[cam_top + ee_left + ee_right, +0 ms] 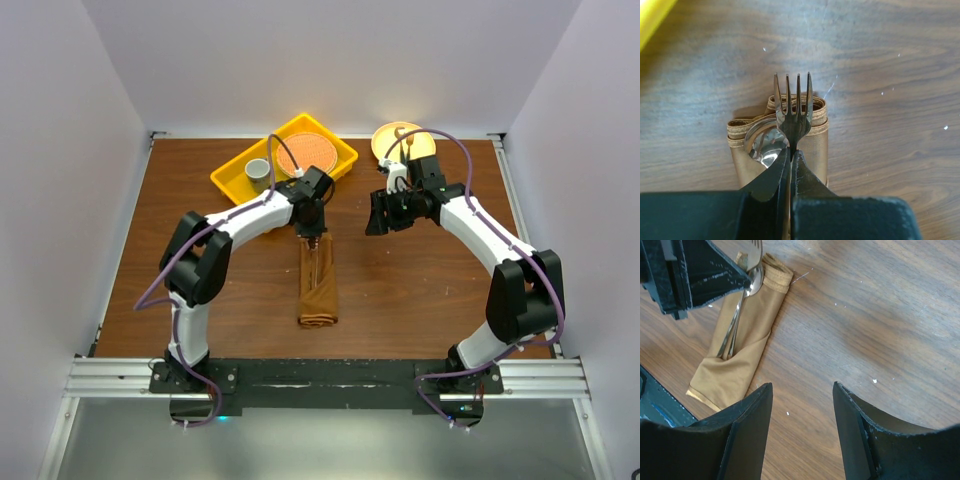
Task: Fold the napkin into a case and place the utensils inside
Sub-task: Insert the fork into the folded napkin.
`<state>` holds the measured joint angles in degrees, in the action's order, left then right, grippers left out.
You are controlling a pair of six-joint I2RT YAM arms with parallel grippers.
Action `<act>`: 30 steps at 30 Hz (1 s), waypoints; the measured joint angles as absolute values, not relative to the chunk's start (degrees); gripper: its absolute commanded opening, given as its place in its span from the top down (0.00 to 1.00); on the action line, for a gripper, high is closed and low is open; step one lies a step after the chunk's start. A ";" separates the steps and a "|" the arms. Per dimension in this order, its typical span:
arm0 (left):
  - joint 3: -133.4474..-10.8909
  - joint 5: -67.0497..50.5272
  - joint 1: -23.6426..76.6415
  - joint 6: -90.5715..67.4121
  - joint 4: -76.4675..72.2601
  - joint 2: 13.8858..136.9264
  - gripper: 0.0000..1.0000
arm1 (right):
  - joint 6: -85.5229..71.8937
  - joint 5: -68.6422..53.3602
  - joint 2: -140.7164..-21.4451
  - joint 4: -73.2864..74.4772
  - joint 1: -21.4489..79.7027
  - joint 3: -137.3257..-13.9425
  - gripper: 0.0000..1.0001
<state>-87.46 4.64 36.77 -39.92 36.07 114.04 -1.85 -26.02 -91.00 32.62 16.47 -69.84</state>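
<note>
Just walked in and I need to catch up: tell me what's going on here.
The napkin is already folded into a narrow case on the table. The left hand is shut on the fork just below its tines, over the case's far end, with the spoon lying beside it. Both handles appear tucked into the pocket. The right hand hangs open and empty over bare table to the side.

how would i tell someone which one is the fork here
Start at the brown wooden table; near its middle lies a narrow rust-brown cloth case. At its far end the left pincer is shut on the fork: four tines, unlike the round-bowled spoon beside it.
</note>
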 measured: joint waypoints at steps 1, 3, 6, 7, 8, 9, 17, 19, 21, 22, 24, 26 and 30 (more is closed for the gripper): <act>-87.18 4.47 36.86 -40.03 36.10 113.95 1.00 | -1.85 -26.02 -91.00 32.62 16.47 -69.84 0.44; -86.26 4.21 37.17 -40.53 36.07 113.51 1.00 | -1.85 -26.02 -91.00 32.60 16.47 -69.84 0.44; -84.82 3.68 37.67 -41.34 36.18 112.66 1.00 | -1.85 -26.02 -91.00 32.60 16.47 -69.84 0.44; -84.25 3.38 37.93 -41.52 36.25 112.31 1.00 | -1.87 -26.02 -91.00 32.60 16.47 -69.84 0.44; -83.81 3.29 38.17 -41.60 36.29 112.05 1.00 | -1.87 -26.04 -91.00 32.60 16.47 -69.84 0.44; -83.46 3.22 38.44 -41.63 36.32 111.83 1.00 | -1.87 -26.04 -91.00 32.60 16.47 -69.82 0.44; -81.30 3.20 40.53 -42.87 36.49 110.17 1.00 | -1.85 -26.04 -90.85 32.56 16.45 -69.34 0.44; -80.73 3.20 40.88 -43.05 36.47 109.69 1.00 | -1.87 -26.04 -90.63 32.60 16.45 -68.84 0.44; -80.34 3.20 41.17 -43.20 36.34 109.51 1.00 | -1.85 -26.04 -90.54 32.56 16.43 -68.51 0.44; -80.01 3.18 41.41 -43.44 36.27 109.43 1.00 | -1.85 -26.04 -90.45 32.56 16.45 -68.29 0.44; -79.46 3.20 41.63 -43.81 36.27 109.36 1.00 | -1.87 -26.04 -90.21 32.62 16.43 -67.85 0.44; -78.87 3.20 41.85 -43.97 36.18 109.36 1.00 | -1.87 -26.06 -89.80 32.60 16.43 -67.57 0.44; -78.04 3.18 42.24 -44.01 35.79 109.25 0.96 | -1.87 -26.06 -88.97 32.60 16.43 -67.33 0.43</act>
